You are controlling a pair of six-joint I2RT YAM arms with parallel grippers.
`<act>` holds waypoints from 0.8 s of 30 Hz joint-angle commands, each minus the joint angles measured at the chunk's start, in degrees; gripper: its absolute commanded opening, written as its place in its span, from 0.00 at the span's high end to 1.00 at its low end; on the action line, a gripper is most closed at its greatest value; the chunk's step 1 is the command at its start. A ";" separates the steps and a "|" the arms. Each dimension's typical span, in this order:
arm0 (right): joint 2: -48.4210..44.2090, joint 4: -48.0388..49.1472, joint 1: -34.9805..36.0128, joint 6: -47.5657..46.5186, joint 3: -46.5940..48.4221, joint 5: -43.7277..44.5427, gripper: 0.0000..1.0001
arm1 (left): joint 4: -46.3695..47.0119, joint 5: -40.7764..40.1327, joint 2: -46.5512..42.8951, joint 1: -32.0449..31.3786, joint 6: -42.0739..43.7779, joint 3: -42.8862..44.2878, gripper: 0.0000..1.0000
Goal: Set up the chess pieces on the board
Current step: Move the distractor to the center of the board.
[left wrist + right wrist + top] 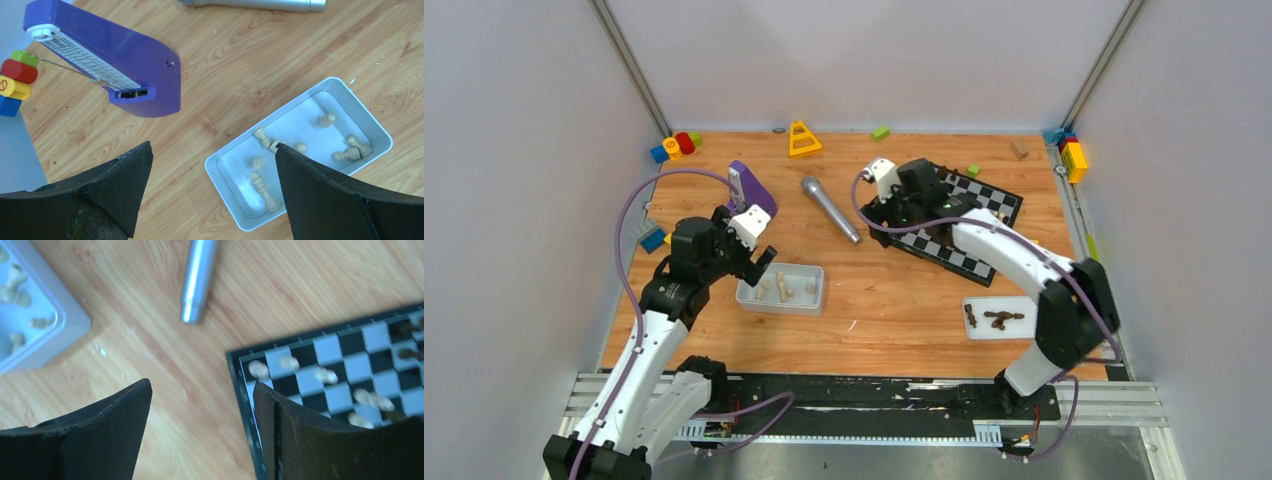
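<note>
Left gripper low in frame, fingers apart, white tray of pale pieces lower right; right gripper likewise apart, chessboard lower right

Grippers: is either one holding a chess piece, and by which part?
Nothing is held. The left gripper is open at the end of the tray of light pieces; the right gripper is open at the chessboard edge.

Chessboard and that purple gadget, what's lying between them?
A silver microphone lies between the chessboard and the purple gadget, touching neither. The top external view shows this.
</note>
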 commanded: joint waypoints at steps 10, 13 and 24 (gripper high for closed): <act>-24.00 -12.95 -2.25 -13.48 -29.66 2.64 0.37 | 3.31 5.59 0.48 0.38 0.90 -0.73 0.00; -23.67 -11.97 -4.01 -14.81 -32.14 3.82 0.39 | 4.08 6.01 0.91 0.38 0.79 -0.81 0.00; -19.26 -9.72 -10.18 -20.29 -35.60 5.90 0.43 | 4.53 6.30 1.26 0.38 0.76 -1.00 0.00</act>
